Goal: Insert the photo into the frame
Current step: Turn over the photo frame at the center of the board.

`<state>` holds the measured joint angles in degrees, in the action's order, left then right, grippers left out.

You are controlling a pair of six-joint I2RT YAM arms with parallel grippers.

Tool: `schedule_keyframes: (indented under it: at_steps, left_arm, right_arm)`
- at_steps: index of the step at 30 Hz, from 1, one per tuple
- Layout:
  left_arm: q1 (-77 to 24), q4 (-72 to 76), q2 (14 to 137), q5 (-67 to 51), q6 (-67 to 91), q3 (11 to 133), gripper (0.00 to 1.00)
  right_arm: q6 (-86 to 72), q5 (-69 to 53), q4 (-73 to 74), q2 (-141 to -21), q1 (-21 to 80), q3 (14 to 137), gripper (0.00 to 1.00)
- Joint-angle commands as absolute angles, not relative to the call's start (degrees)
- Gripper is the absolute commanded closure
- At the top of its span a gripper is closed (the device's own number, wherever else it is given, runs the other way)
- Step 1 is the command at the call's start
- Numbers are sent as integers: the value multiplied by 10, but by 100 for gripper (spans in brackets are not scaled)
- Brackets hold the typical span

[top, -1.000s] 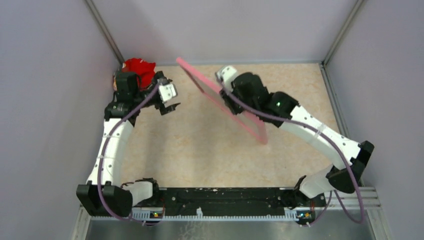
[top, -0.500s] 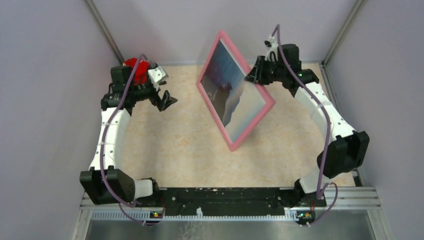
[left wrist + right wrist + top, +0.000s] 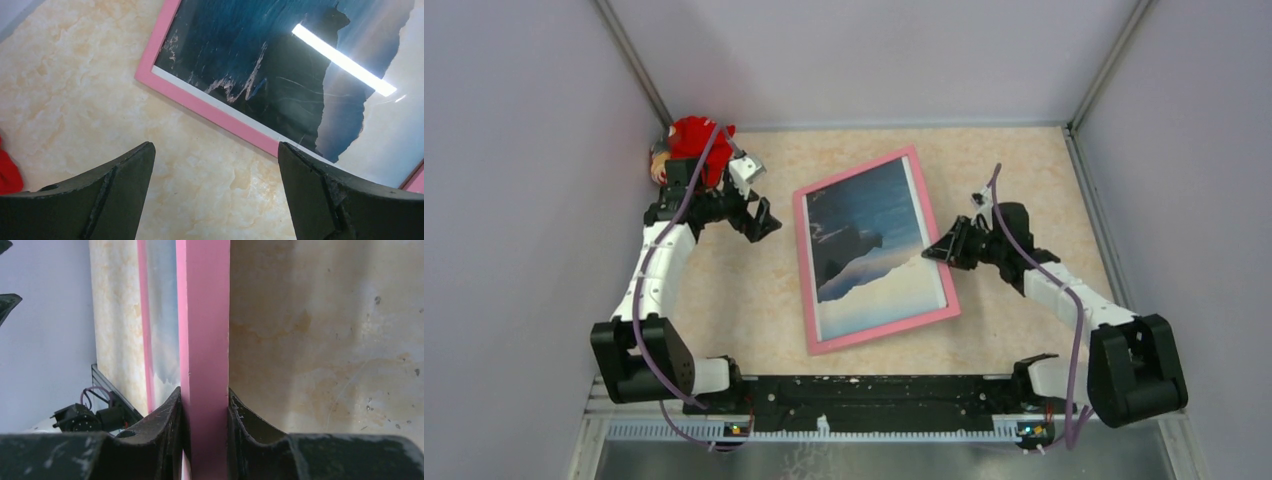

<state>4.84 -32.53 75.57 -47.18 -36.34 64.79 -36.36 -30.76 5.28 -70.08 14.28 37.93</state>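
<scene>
Pinching with the right hand (image 3: 941,250), dark fingers (image 3: 162,415) pressed on either side of the right-hand rim of a thin pink rectangular picture frame (image 3: 803,275). Tilted face up near the middle of the beige marbled desk (image 3: 1024,170), its right side still held up off it, with the blue landscape photo (image 3: 871,245) of dark mountains seated inside the rim. Spread wide at the left hand (image 3: 215,147), hovering over bare desk just beside the frame's far left corner. Beyond, in the far left corner, a red object (image 3: 696,135).

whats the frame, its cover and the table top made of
The frame: matte pink rim, painted wood or plastic, unclear which. The pane over the photo: glossy, clear, glass or acrylic; it mirrors a light strip. The table: beige marble print, probably laminate.
</scene>
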Motion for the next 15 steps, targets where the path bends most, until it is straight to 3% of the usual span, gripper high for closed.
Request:
schedule_keyframes:
  at_steps: [1,10,15]
  left_arm:
    - [54,-295,765,-466,-341,626,1]
    - [56,-255,776,-472,-328,591,1]
    - [57,-246,794,-471,-316,589,1]
  right_arm:
    - [-359,-272,-94,-684,138,322,89]
    - [-364,-177,-238,-660,138,218,71]
    - [-327,-135,-210,-656,138,220,46]
